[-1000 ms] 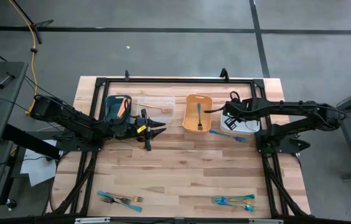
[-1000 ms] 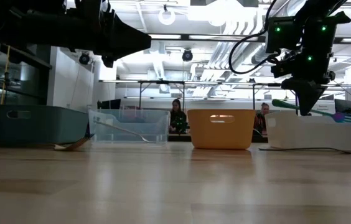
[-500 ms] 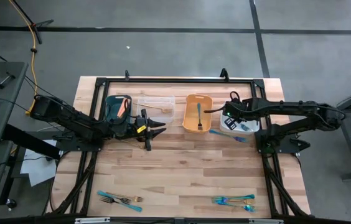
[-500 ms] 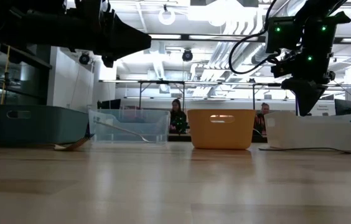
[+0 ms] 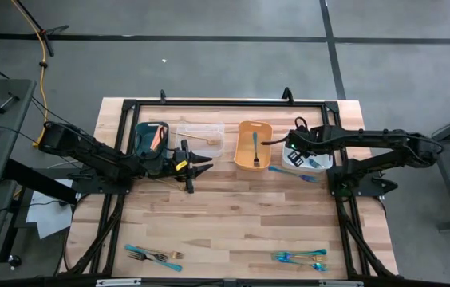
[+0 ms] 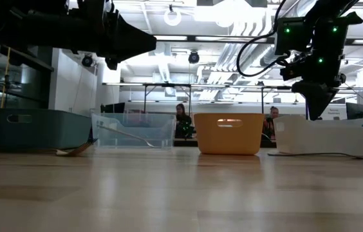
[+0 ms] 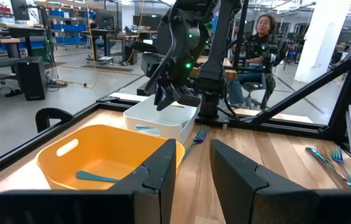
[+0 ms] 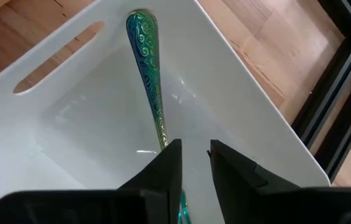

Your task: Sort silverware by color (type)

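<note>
My right gripper (image 5: 292,148) hangs over the white bin (image 5: 321,163), fingers pointing down, a narrow gap between them (image 8: 194,155), holding nothing. A teal-green utensil (image 8: 149,81) lies in that bin, its handle end leaning up the bin's wall. My left gripper (image 5: 206,167) hovers open and empty (image 7: 193,152) above the table in front of the clear bin (image 5: 201,127). A teal utensil (image 5: 255,143) lies in the orange bin (image 5: 241,159). A teal fork (image 5: 293,172) lies flat on the table by the white bin.
A dark teal bin (image 5: 141,139) with a salmon utensil stands at the far left of the row; the clear bin holds a gold utensil (image 5: 206,140). Loose utensils lie near the front edge at left (image 5: 153,255) and right (image 5: 301,257). People sit beyond the table (image 6: 183,119).
My right gripper has let go of the teal-green utensil: a second ago it stuck out level from the fingers above the white bin, and now it lies inside the bin. Neither arm has moved.
</note>
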Motion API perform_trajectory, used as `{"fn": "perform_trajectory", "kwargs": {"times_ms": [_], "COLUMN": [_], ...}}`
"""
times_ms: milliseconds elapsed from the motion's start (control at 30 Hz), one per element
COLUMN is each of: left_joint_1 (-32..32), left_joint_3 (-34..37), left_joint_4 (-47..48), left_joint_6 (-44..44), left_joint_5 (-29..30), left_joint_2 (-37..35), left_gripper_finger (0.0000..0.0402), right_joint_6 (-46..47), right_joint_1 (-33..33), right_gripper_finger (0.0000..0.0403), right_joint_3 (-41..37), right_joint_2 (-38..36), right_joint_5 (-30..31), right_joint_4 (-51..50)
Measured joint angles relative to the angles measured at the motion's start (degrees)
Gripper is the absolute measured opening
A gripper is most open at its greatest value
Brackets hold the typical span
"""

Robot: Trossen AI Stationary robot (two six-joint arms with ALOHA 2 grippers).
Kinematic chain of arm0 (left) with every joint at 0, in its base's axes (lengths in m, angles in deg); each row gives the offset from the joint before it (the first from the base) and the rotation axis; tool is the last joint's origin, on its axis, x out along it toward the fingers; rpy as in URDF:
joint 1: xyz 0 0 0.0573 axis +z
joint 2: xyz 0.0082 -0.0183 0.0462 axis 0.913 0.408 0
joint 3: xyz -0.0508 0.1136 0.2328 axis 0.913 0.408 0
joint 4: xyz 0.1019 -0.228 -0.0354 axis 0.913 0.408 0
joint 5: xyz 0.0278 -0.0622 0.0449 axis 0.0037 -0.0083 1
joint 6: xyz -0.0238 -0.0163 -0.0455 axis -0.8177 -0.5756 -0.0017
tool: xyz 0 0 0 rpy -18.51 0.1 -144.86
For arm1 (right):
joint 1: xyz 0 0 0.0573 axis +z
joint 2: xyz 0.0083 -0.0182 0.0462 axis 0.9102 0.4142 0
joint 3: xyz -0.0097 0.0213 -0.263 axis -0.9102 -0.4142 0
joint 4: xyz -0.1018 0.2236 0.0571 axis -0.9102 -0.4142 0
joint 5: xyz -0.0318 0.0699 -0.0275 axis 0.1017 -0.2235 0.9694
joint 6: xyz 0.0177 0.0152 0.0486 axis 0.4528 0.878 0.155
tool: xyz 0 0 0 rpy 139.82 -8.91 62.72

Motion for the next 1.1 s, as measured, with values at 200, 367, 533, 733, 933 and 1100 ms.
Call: {"fn": "perform_trajectory", "kwargs": {"times_ms": [200, 367, 533, 733, 933, 1100], "left_joint_1": [0.00, 0.00, 0.00, 0.00, 0.01, 0.00], "left_joint_3": [0.00, 0.00, 0.00, 0.00, 0.00, 0.00], "left_joint_4": [0.00, -0.02, -0.02, -0.01, -0.02, -0.02], "left_joint_6": [0.00, 0.00, 0.66, 0.96, 0.94, 0.97], "left_joint_5": [0.00, 0.00, 0.02, 0.02, 0.02, 0.02], "left_joint_2": [0.02, 0.01, 0.00, 0.00, 0.02, 0.02], "left_gripper_finger": [0.0092, 0.0092, 0.0092, 0.0092, 0.0092, 0.0092], "right_joint_6": [0.52, 0.48, 0.09, 0.04, 0.04, 0.07], "right_joint_1": [0.00, 0.00, 0.00, 0.00, 0.00, 0.00], "right_gripper_finger": [0.0078, 0.0078, 0.0078, 0.0078, 0.0078, 0.0061], "right_joint_3": [0.00, 0.00, 0.00, 0.00, 0.00, 0.00], "right_joint_2": [0.00, 0.00, 0.00, 0.00, 0.00, 0.00], "right_joint_5": [-0.37, -1.06, -1.79, -2.05, -2.61, -3.65], "right_joint_4": [0.38, 0.55, 1.00, 1.28, 1.28, 1.28]}}
